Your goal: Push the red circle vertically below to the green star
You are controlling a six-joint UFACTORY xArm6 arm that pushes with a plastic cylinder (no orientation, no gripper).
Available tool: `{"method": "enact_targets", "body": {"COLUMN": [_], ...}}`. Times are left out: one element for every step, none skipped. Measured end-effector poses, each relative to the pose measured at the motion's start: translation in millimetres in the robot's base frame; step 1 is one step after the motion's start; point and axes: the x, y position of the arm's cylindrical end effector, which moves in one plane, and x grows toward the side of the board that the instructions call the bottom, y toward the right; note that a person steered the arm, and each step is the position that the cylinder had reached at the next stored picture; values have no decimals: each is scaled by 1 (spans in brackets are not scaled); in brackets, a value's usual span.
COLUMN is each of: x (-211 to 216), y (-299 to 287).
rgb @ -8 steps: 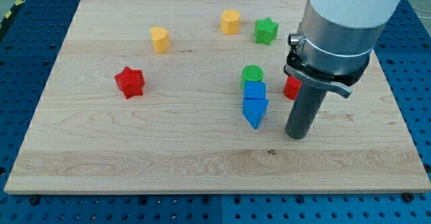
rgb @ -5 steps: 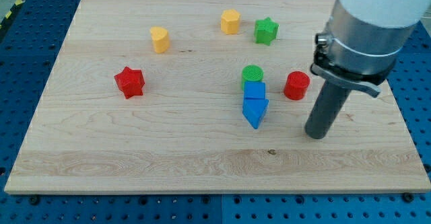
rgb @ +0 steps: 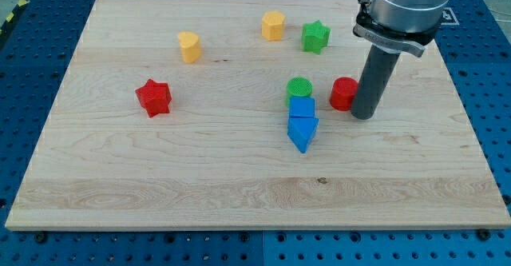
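The red circle (rgb: 344, 94) sits right of the board's middle, partly hidden by the rod. My tip (rgb: 363, 115) rests on the board against the red circle's right side. The green star (rgb: 315, 36) lies above the red circle and a little to its left, near the view's top. The red circle is lower than the star and offset to its right.
A green circle (rgb: 299, 89), a blue cube (rgb: 301, 107) and a blue triangle (rgb: 302, 132) form a column just left of the red circle. A yellow hexagon (rgb: 273, 25) lies left of the green star. A yellow heart (rgb: 189, 46) and a red star (rgb: 153, 97) lie further left.
My tip has moved up and to the left, from below right of the red circle to its right side. The red circle has shifted slightly left.
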Motion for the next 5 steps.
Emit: {"method": "enact_targets", "body": {"x": [-3,-9,-13,-29,-40], "y": [0,0,0,0,0]}}
